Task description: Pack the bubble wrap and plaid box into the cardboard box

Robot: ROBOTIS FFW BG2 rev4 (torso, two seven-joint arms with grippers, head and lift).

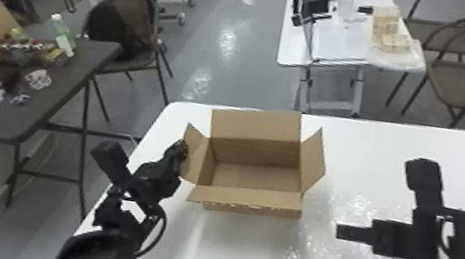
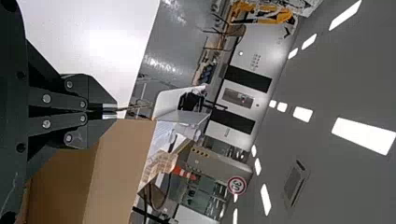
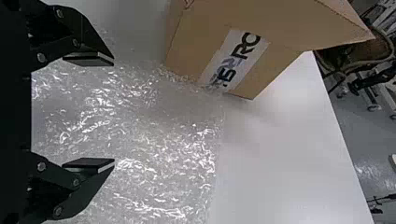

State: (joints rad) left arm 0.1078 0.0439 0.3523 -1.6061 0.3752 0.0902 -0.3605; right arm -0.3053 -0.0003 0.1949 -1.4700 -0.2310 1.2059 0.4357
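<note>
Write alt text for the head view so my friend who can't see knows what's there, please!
A cardboard box stands with its flaps open on a white table, and clear bubble wrap lies to its right. The robot's left gripper is beside the box's left flap; its right gripper is over the wrap.

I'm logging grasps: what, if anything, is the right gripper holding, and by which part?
Nothing; the right gripper is open over the bubble wrap.

Green bottle [image 1: 60, 27] on dark table [image 1: 55, 87], 1 chair [image 1: 121, 24] beside it; tan blocks [image 1: 384, 24] on far table [image 1: 292, 51]
</note>
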